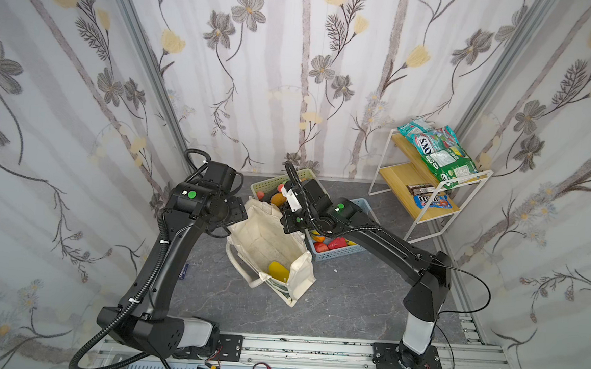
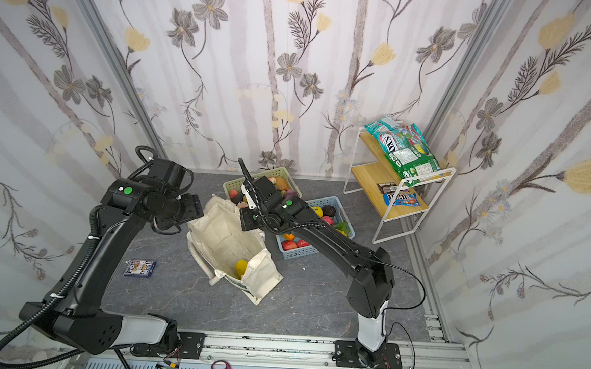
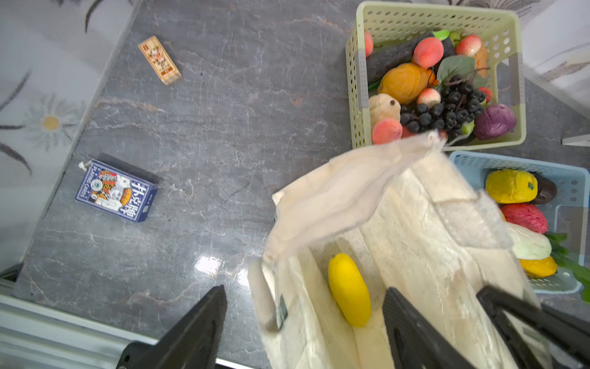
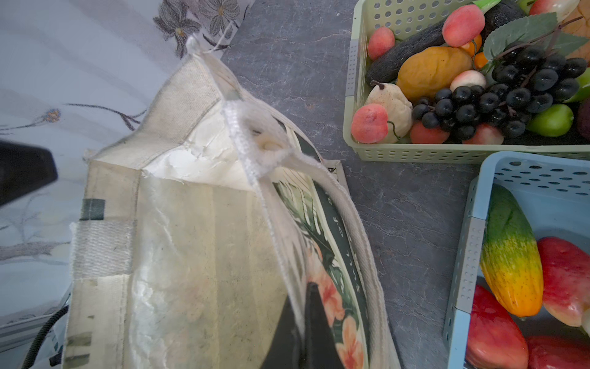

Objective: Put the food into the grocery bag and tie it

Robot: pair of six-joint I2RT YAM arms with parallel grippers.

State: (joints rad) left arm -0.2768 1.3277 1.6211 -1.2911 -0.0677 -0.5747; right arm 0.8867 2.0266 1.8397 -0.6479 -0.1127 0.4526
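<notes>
Card deck (image 2: pixel 139 268) lies flat on the grey surface (image 1: pixel 350 294), left side, well apart from the rest. A small orange box (image 3: pixel 159 60) is also on the surface, apart from the deck; only the left wrist cam shows it.

My left gripper (image 3: pixel 305 290) is spread wide across the left wall of the bag (image 1: pixel 266 239). One finger is outside and one inside, with the wall btwn them, not pinched.

The bag sits mid-surface toward the back edge, mouth open and facing up, handles hanging outside at its front-left. One yellow fruit (image 1: pixel 278 270) lies inside on the bag's bottom, near its front end. It shows in both top views and the left wrist cam.

My right gripper (image 4: pixel 303 303) is pressed together on the bag's right wall near the rim. The cloth is pinched btwn the fingers, one inside and one on the printed outside.

The rest of the toy food (image 3: pixel 405 81) is in the two baskets.
- Green basket (image 1: pixel 301 174): at the back edge, right behind the bag, can't tell if touching. It holds peaches, black grapes, an orange fruit and a purple one.
- Blue basket (image 1: pixel 332 256): just right of the bag, under my right forearm. It holds red, yellow and green-yellow pieces.

A wire rack (image 1: pixel 396 174) stands in the back right corner w/ snack packets (image 1: pixel 440 155) on the top shelf and candy packs (image 1: pixel 430 200) on the lower one.
</notes>
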